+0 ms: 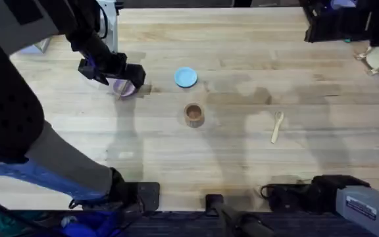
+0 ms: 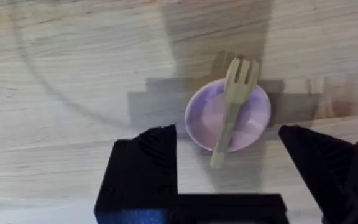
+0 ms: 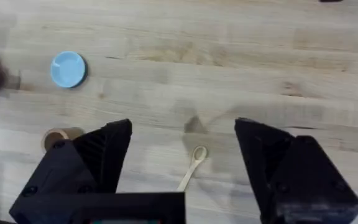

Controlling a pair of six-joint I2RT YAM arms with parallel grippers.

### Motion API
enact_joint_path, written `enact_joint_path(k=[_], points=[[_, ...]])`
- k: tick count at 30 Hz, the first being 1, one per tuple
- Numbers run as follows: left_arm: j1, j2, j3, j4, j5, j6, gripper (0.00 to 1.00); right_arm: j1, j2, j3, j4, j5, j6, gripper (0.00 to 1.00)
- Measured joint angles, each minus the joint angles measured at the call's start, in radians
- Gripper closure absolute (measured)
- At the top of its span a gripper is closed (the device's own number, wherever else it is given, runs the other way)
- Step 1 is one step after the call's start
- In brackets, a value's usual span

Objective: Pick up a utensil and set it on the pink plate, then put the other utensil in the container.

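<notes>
The wooden fork [image 2: 234, 106] lies across the pink plate [image 2: 253, 109], its tines poking out past one rim and the end of its handle hanging over the opposite edge. The left tool [image 2: 229, 165] hangs right above that plate with its black fingers [image 2: 145, 168] spread wide and nothing between them; from overhead the same tool [image 1: 114, 69] covers only part of the plate [image 1: 125, 89], at the far left of the pale wooden worktop [image 1: 255, 52]. A little to the right sits the light blue dish [image 1: 185, 77], and just nearer than that, toward the middle, stands the squat wooden container [image 1: 194, 114], upright with its dark hollow showing. The wooden spoon [image 1: 277, 126] lies flat on the worktop well to the right of the container, apart from everything else. The right tool [image 3: 185, 162] hovers beyond the spoon [image 3: 192, 165] and to its right, its fingers [image 3: 104, 155] also wide apart and gripping nothing, the spoon's bowl visible in the gap between them, with the container [image 3: 56, 137] and blue dish [image 3: 68, 68] off to one side.
</notes>
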Motion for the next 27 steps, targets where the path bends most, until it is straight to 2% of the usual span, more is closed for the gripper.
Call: enact_joint_path(k=[18, 27], points=[[0.000, -0.011, 0.000, -0.002, 0.006, 0.000, 0.008, 0.000, 0.000, 0.000, 0.000, 0.000, -0.011, 0.006], [0.000, -0.178, 0.000, -0.062, -0.005, 0.000, 0.008, 0.000, 0.000, 0.000, 0.000, 0.000, -0.015, 0.005]])
